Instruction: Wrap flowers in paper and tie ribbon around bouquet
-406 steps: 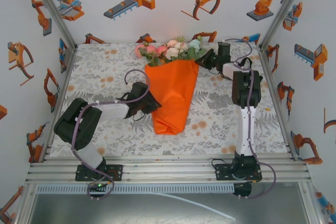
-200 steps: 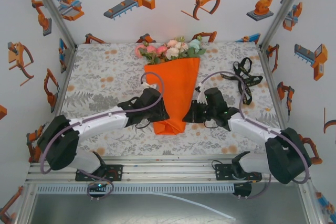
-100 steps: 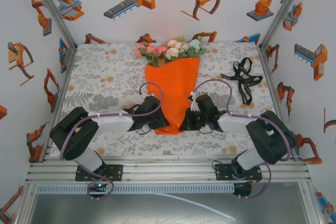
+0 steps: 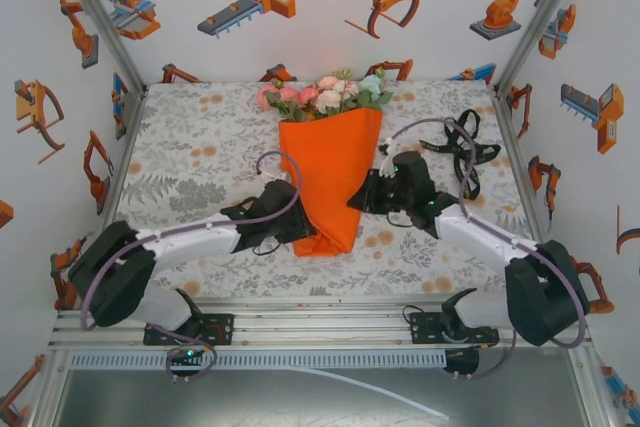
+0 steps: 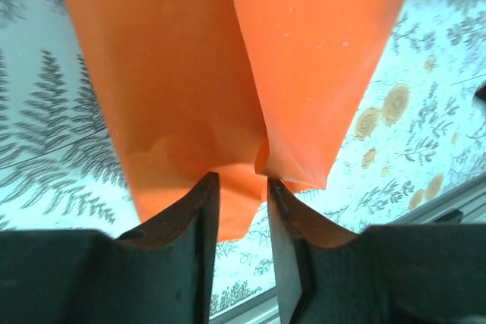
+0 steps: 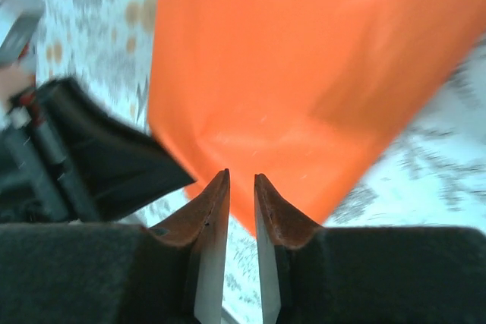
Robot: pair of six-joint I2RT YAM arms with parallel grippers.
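- Overhead, item 1 — bouquet (image 4: 333, 147): lies flat on tablecloth (image 4: 190, 147), mid-table, long axis 12–6 o'c. Flowers (image 4: 325, 95) at the 12 end; paper (image 4: 330, 192) cone narrows to a folded tail at 6.
- Overhead, item 2 — left claw (image 4: 297, 230): at 9 o'c of the tail, touching or just beside its edge; can't tell which from up here.
- Overhead, item 3 — right claw (image 4: 360, 201): at 3 o'c of the cone's lower half, just beside the paper edge.
- Overhead, item 4 — ribbon (image 4: 465, 152): black, loose heap, approx. 2 o'c from right claw, well apart from bouquet; none round the cone yet. Right arm nearer; left arm has the cone btwn it and the ribbon.
- Left wrist — left fingers (image 5: 194, 214) parted by a narrow gap. Paper tail w/ overlap seam ends right at the tips, 12 o'c of them. Tablecloth shows through the gap nearer the cam, so: released, no pinch on paper seen.
- Right wrist — pic blurred. Right fingers (image 6: 205, 221) near parallel, slim gap, nothing in it: released. Cone tail dead ahead at 12; left claw's dark body at 9.
- Judgement — wrap looks done, tie not begun. Next move prob. turns on the ribbon lying at 2 o'c on the right arm's side, and on the 12–6 axis: ribbon would need to cross the cone 3–9.
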